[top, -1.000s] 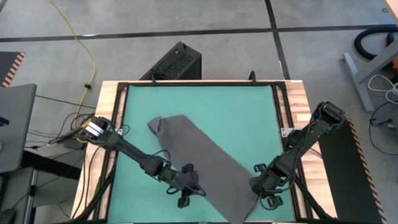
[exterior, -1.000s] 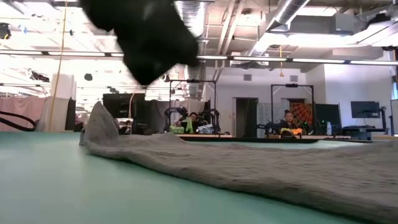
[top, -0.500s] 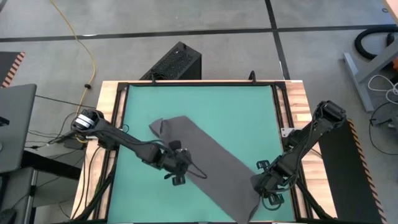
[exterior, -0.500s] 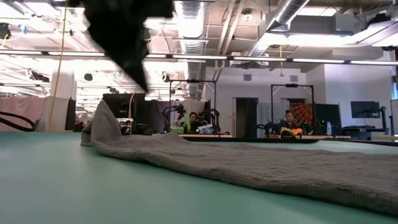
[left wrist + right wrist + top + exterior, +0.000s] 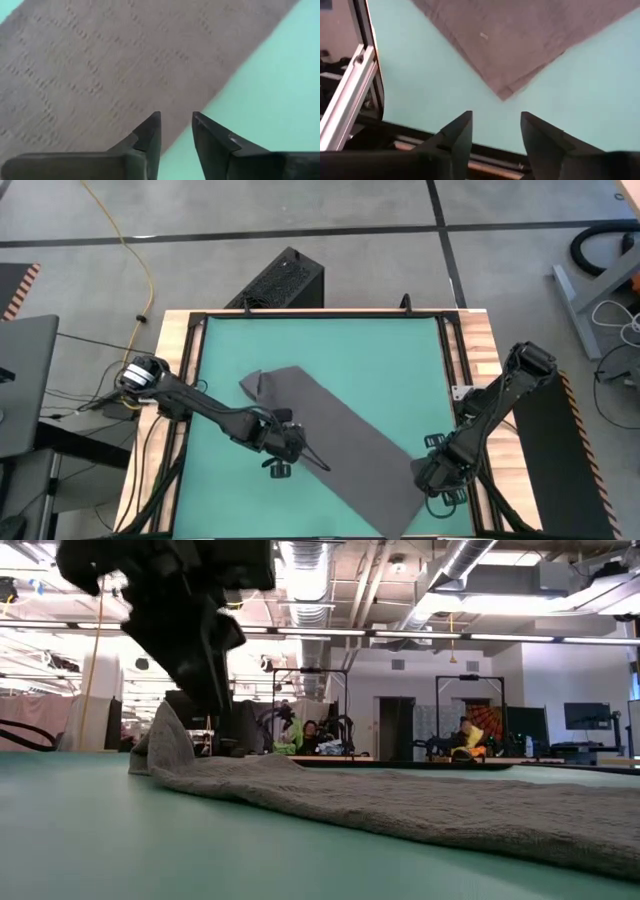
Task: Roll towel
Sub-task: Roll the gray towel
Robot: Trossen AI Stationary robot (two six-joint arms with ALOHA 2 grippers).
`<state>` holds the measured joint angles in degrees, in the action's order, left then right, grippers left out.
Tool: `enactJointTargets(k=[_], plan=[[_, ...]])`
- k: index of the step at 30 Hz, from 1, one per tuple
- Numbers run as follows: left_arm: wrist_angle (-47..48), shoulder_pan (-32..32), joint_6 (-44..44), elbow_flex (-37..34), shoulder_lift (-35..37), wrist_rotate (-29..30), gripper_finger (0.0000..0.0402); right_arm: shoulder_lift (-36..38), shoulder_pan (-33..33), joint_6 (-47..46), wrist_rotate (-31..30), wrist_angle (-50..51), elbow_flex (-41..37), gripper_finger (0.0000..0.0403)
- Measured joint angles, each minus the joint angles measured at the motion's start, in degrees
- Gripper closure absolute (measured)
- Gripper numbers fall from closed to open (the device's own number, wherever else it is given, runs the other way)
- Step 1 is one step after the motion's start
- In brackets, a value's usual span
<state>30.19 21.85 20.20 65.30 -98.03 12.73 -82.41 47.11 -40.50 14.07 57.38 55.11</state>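
The dark grey towel (image 5: 330, 445) lies spread flat and slantwise on the green mat (image 5: 330, 345), running from far left to near right. Its far-left corner (image 5: 165, 745) is bunched up into a small peak. My left gripper (image 5: 175, 125) hovers open over the towel's (image 5: 100, 65) long near-left edge, pointing steeply down; it also shows in the high view (image 5: 277, 464). My right gripper (image 5: 492, 127) is open above bare mat, just short of the towel's near-right corner (image 5: 505, 94), near the table's right rail (image 5: 440, 483).
A wooden table border with black rails (image 5: 180, 390) frames the mat; one rail (image 5: 350, 85) stands close beside my right gripper. A black box (image 5: 285, 280) sits on the floor beyond the far edge. People sit in the room behind (image 5: 465, 740). Bare mat lies far right.
My left gripper has gone from the table's near edge toward the far left along the towel's edge, tipping steeply. The towel's near-right end, raised a second ago, now lies lower and flat on the mat.
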Motion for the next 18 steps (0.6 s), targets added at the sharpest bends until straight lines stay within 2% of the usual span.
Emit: enactJointTargets(k=[2, 3, 7, 9, 13, 18], plan=[[0.0, 0.0, 1.3, 0.0, -1.8, 0.5, 0.0281, 0.1, 0.0, 1.9, -0.9, -0.7, 0.0, 0.0197], [-1.2, -0.1, 1.6, 0.0, -3.0, 0.2, 0.0275, 0.3, 0.0, 3.4, -3.4, -1.6, 0.0, 0.0196], [-8.2, 0.0, 1.8, 0.0, -10.2, -3.7, 0.0266, 0.7, -1.7, 13.2, -19.5, -10.8, 0.0, 0.0201], [-11.4, 0.0, 1.3, 0.4, -12.2, -7.4, 0.0266, 0.6, -4.3, 18.7, -24.2, -18.1, -0.1, 0.0206], [-12.0, -0.2, 1.7, 1.4, -14.2, -13.7, 0.0265, 0.6, -10.5, 26.9, -26.3, -36.7, -2.4, 0.0212], [-9.9, 0.3, -0.2, 3.1, -11.4, -17.1, 0.0265, 0.6, -16.6, 32.7, -26.3, -51.7, -8.3, 0.0217]])
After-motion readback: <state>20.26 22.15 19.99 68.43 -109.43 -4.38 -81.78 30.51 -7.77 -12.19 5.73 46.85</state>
